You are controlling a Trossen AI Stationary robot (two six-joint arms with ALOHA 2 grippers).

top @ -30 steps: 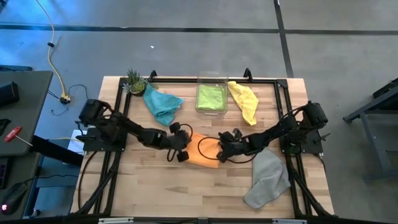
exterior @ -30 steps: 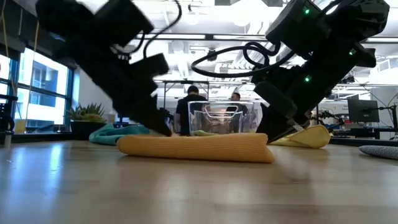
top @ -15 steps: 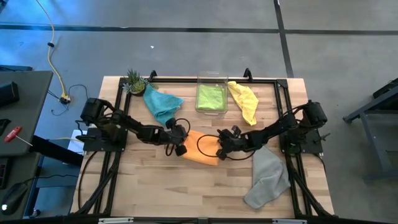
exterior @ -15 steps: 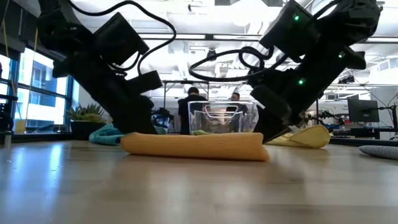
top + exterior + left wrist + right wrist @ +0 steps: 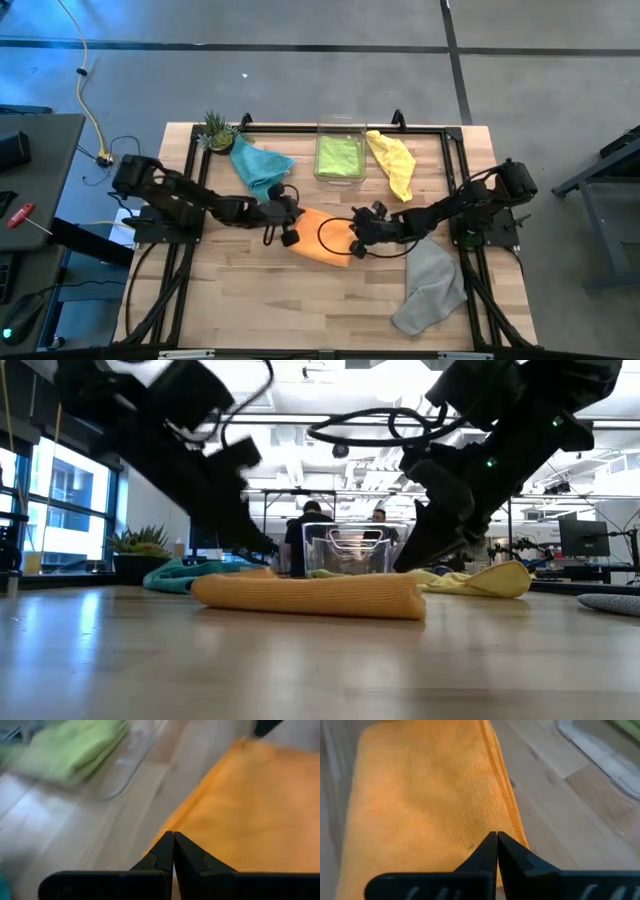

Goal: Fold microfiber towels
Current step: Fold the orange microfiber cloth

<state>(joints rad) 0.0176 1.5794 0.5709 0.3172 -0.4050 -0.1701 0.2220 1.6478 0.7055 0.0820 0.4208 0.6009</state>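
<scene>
The orange towel [image 5: 322, 238] lies folded into a thick flat strip on the table's middle [image 5: 310, 595]. My left gripper [image 5: 289, 228] is shut and hovers just above the towel's left end [image 5: 173, 836]. My right gripper [image 5: 356, 240] is shut too and hangs just above the right end [image 5: 496, 836]. In the low view both fingertips stand clear of the cloth. The teal towel [image 5: 262, 168] and the yellow towel [image 5: 393, 162] lie crumpled at the back. The grey towel [image 5: 432, 285] lies crumpled at the near right. The lime green towel [image 5: 340, 155] lies folded in the bin.
A clear plastic bin [image 5: 341, 128] stands at the back middle, just beyond the orange towel. A small potted plant [image 5: 217, 130] sits at the back left corner. Black frame rails [image 5: 195, 165] run along both sides. Bare wood lies along the near edge.
Both grippers, still shut, have risen off the ends of the orange towel. The left one has also shifted slightly toward the table's far side. The towel has stayed flat and folded where it was.
</scene>
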